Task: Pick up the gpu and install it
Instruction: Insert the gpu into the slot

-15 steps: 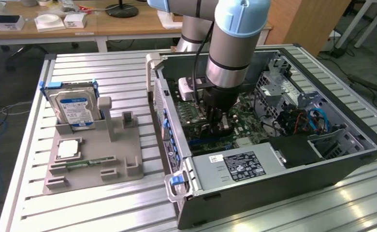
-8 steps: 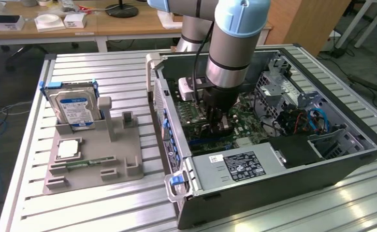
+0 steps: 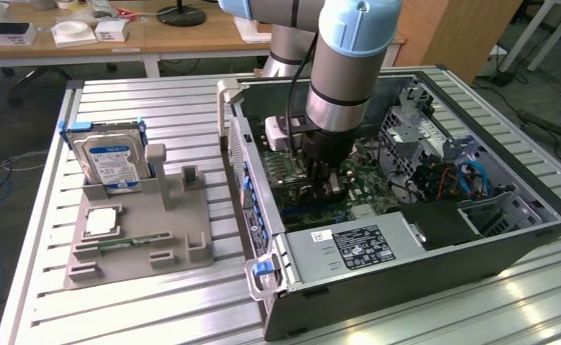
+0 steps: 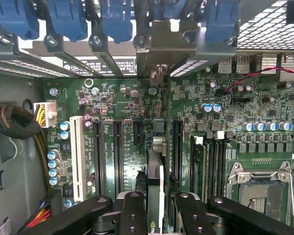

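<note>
One step remains: the end effector [image 4: 154,208] pinches the gpu [image 4: 155,169] edge-on above the motherboard [image 4: 122,103] slots, unseated.

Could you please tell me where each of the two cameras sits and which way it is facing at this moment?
Exterior view: off the arm, above the slatted metal table, looking down at the open black computer case; the grey-and-blue arm reaches inside.
Wrist view: on the wrist, facing the green motherboard; black gripper fingers flank an edge-on green gpu.
Shared: motherboard, gripper.
</note>
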Motion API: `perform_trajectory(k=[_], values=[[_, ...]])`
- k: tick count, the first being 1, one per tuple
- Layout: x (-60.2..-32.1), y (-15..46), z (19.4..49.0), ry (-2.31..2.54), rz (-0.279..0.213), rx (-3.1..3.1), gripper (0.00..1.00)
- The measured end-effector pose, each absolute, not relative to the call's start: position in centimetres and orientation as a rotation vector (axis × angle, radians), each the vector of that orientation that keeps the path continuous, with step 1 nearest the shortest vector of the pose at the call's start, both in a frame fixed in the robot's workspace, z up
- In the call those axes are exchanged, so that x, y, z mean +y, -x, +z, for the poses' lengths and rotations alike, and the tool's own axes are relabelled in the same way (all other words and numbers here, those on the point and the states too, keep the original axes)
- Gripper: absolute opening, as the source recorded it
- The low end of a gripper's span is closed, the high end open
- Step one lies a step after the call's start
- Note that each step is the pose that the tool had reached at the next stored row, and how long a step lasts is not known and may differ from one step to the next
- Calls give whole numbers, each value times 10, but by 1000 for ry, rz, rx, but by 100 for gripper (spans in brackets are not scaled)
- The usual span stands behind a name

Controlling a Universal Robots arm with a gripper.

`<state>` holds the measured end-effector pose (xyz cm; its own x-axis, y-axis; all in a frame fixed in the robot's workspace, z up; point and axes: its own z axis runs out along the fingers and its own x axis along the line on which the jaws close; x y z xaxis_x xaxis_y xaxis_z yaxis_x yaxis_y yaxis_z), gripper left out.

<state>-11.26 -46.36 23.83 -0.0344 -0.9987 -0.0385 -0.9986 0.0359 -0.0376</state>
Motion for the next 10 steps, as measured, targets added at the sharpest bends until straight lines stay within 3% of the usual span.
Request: perform_trajectory(k=[10], values=[[-464, 113, 238, 2144, 0, 2221, 27]])
